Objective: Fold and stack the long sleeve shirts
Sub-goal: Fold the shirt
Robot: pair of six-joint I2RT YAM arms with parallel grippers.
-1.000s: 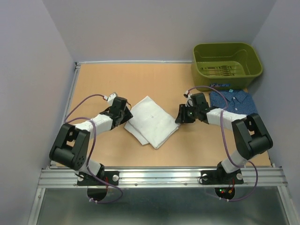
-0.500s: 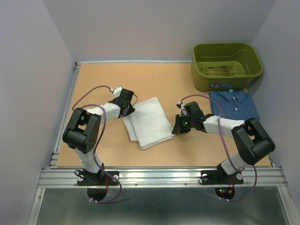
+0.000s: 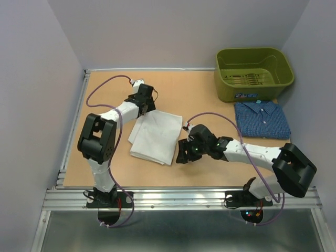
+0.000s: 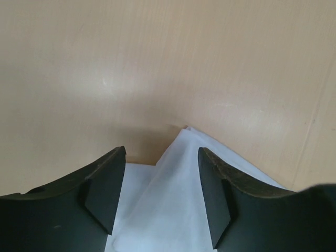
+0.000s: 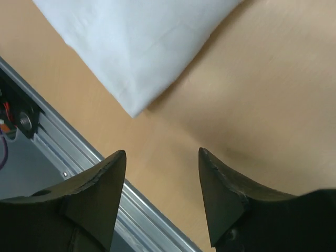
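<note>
Soft, even light falls from above on the counter (image 3: 184, 89), leaving faint, short shadows beside the arms (image 3: 247, 152). The white shirt (image 3: 155, 135) is nearly washed out, its folds barely showing. In the left wrist view a dim shadow rims its corner; the left gripper (image 4: 160, 173) looks soft-edged.

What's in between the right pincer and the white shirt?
Just bare table. In the right wrist view, the right pincer sits short of the white shirt, whose corner points toward it, nothing between them.
</note>
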